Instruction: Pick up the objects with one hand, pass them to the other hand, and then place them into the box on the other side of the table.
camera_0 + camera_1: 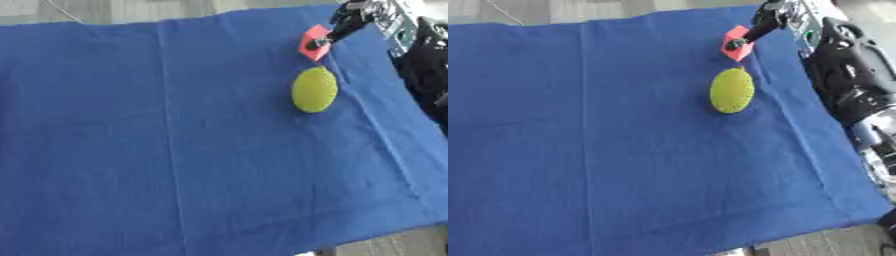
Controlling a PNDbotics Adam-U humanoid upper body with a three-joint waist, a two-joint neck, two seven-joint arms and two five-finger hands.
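Note:
A small red block (311, 46) sits tilted near the far right edge of the blue cloth (175, 140). My right hand (773, 20) comes in from the upper right corner, and its dark fingers (325, 36) are curled onto the block's top, pinching it. A yellow-green oval object (314, 89) lies on the cloth just in front of the block, apart from the hand. No box shows in either view, and my left hand is out of sight.
My right arm (846, 75), black with silver joints, runs along the table's right edge. The blue cloth covers the whole table, with grey floor (105, 10) beyond its far edge.

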